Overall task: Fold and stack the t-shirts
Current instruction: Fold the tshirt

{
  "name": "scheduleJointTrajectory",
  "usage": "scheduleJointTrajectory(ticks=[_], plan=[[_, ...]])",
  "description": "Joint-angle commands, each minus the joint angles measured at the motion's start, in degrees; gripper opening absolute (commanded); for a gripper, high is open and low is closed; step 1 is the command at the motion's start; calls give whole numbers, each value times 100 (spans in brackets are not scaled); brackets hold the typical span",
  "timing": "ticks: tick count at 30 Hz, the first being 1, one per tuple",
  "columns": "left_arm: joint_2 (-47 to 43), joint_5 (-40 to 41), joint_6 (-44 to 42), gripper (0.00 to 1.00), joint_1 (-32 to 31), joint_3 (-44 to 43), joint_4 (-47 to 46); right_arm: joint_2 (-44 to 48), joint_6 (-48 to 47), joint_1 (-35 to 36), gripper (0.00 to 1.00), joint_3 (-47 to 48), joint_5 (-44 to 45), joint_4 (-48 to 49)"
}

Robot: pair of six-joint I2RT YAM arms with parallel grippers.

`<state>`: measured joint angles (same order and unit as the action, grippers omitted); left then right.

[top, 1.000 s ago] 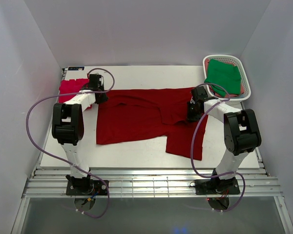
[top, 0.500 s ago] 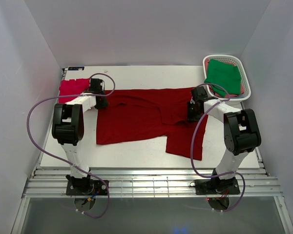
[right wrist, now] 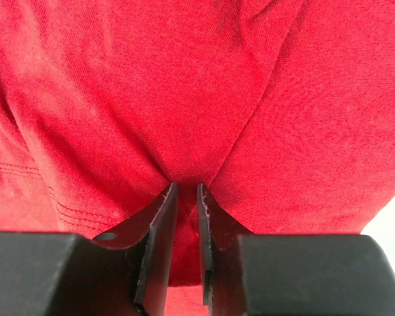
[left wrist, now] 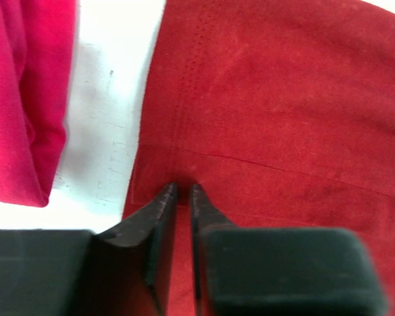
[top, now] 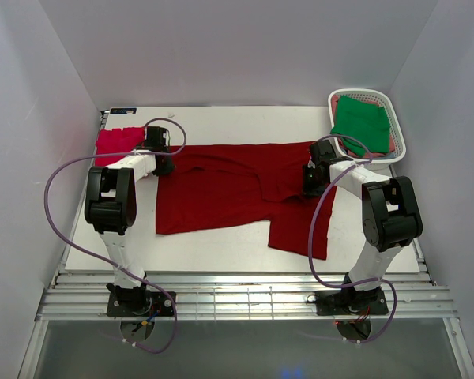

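So, left gripper [left wrist: 183, 187]: you're closing on the edge of the dark red t-shirt [top: 221, 189]; pinkish-red t-shirt [top: 114, 142] just left, bare table [top: 221, 245] strip between.
Right gripper [right wrist: 184, 187]: part open at a fold of that shirt; green t-shirt [top: 359, 122] beyond, in the basket [top: 362, 92].
Count: at least four shirts seen, one basket.
Room: white table, pale walls [top: 221, 47] close.
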<state>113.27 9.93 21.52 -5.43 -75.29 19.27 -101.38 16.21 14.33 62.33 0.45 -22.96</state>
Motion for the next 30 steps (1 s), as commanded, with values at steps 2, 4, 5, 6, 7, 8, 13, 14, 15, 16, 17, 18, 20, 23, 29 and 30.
scheduleJointTrajectory(ticks=[2, 4, 5, 6, 7, 8, 13, 14, 15, 16, 17, 18, 20, 23, 29, 30], plan=[[98, 316, -34, 20, 7, -83, 95, -48, 5, 0, 25, 122, 69, -121], [107, 342, -42, 17, -2, -74, 103, -48, 5, 0, 24, 157, 78, -138], [116, 377, -51, 14, -2, -74, 112, -48, 5, -9, 24, 157, 78, -138], [125, 395, -51, 12, -2, -74, 112, -48, 5, 0, 24, 166, 78, -147], [125, 421, -60, 10, -2, -74, 130, -48, 14, 0, 24, 175, 87, -156], [116, 439, -60, 8, -2, -83, 139, -39, 14, 0, 25, 166, 87, -156], [-7, 589, -69, 0, -2, -83, 156, -31, 14, 0, 24, 157, 105, -174], [-24, 597, -69, 0, -2, -91, 156, -22, 14, 0, 24, 148, 113, -174], [-33, 624, -78, 0, -2, -83, 165, -22, 14, 0, 24, 140, 122, -174], [-60, 667, -78, 0, -2, -74, 165, -22, 14, 0, 24, 122, 122, -174], [-77, 703, -78, 0, 7, -65, 174, -22, 14, 0, 24, 113, 131, -165], [-86, 729, -86, 0, 24, -56, 183, -22, 14, -9, 25, 104, 131, -174], [-147, 764, -60, 0, 42, -4, 183, -13, 14, -9, 24, 87, 148, -182], [-235, 782, -60, 0, 86, 58, 191, -22, 32, 0, 24, 60, 201, -191], [-323, 782, -51, 0, 183, 111, 191, -31, 76, -9, 24, 166, 569, -401], [-323, 773, -51, 0, 191, 93, 191, -31, 58, -9, 23, 192, 640, -463]])
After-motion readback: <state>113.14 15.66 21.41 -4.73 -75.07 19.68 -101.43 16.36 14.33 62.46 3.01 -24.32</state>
